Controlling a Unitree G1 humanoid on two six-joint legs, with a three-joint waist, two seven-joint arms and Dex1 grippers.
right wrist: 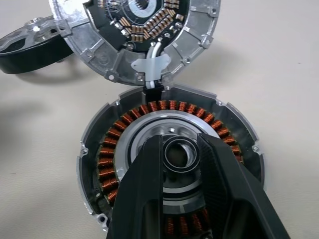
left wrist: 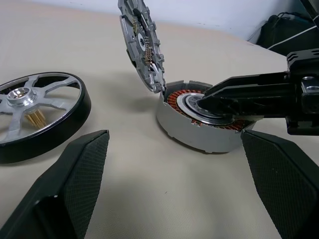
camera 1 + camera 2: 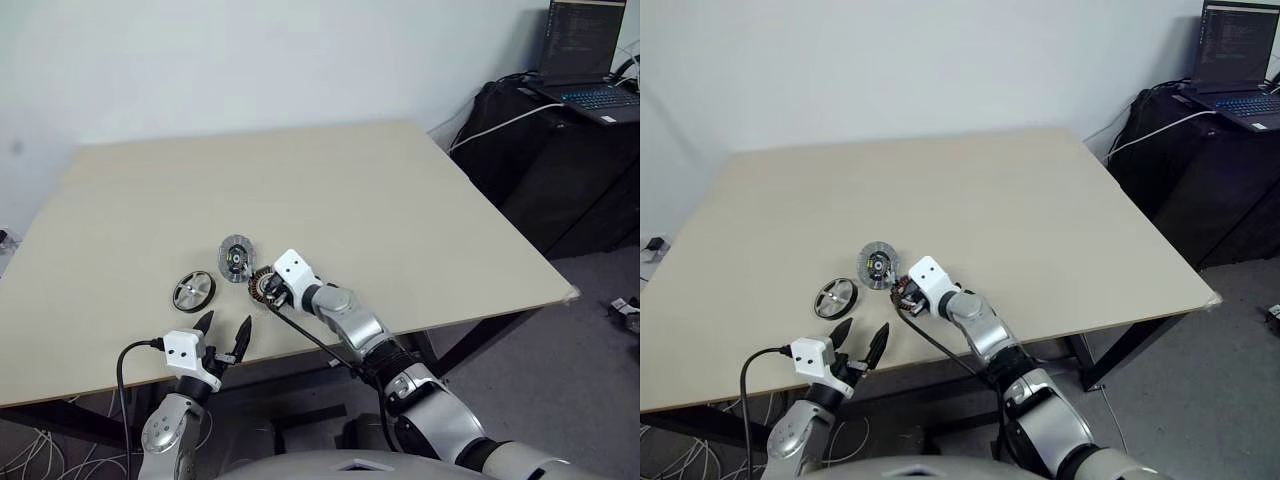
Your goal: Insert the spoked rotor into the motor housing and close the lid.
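On the motor housing [image 1: 169, 164] hub, right gripper [image 1: 180, 144] fingers narrowly parted; left gripper [image 3: 223, 331] spread wide, empty.

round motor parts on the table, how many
3: the spoked rotor lies flat, furthest to the robot's left; the lid stands tilted open beside it; the motor housing sits under the right gripper.

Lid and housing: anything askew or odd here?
The lid stands tilted up, hinged open at the motor housing rim by a short white cable. The right gripper fingers sit on the housing's centre ring. No damage visible.
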